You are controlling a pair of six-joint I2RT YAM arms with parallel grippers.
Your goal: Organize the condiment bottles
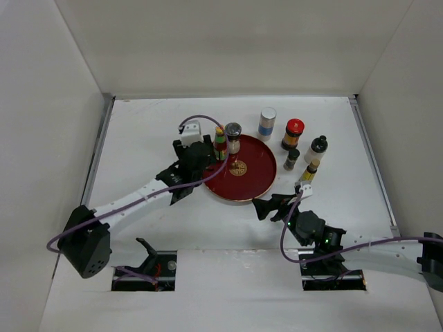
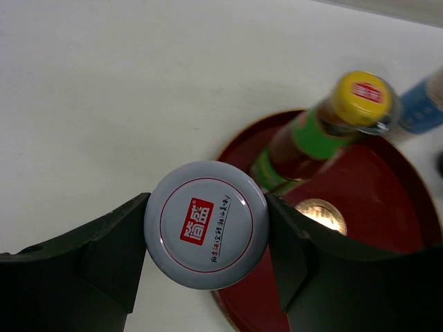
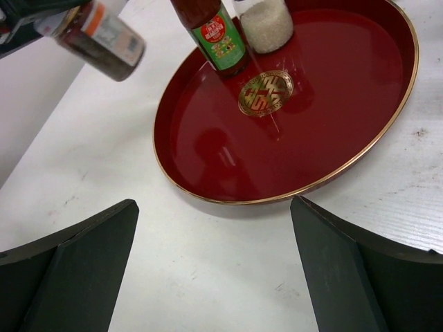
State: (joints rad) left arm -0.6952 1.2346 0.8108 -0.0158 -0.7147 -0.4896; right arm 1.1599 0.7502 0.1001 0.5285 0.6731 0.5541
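Note:
My left gripper (image 1: 205, 156) is shut on a jar with a silver-white lid (image 2: 205, 225), held in the air at the left rim of the red tray (image 1: 257, 181); the right wrist view shows this jar (image 3: 104, 38) tilted above the table. A yellow-capped bottle with a green label (image 1: 220, 142) and a dark-lidded jar of white grains (image 1: 233, 137) stand on the tray's far side. Off the tray to the right stand a silver-capped bottle (image 1: 267, 123), a red-capped jar (image 1: 293, 133) and several smaller bottles. My right gripper (image 1: 266, 206) is open and empty in front of the tray.
The tray has a gold emblem (image 3: 266, 92) in its middle and a gold rim. A small black-capped bottle (image 1: 291, 158), a white bottle with a black cap (image 1: 315, 149) and a small yellow-capped bottle (image 1: 309, 171) stand close to the tray's right rim. White walls enclose the table.

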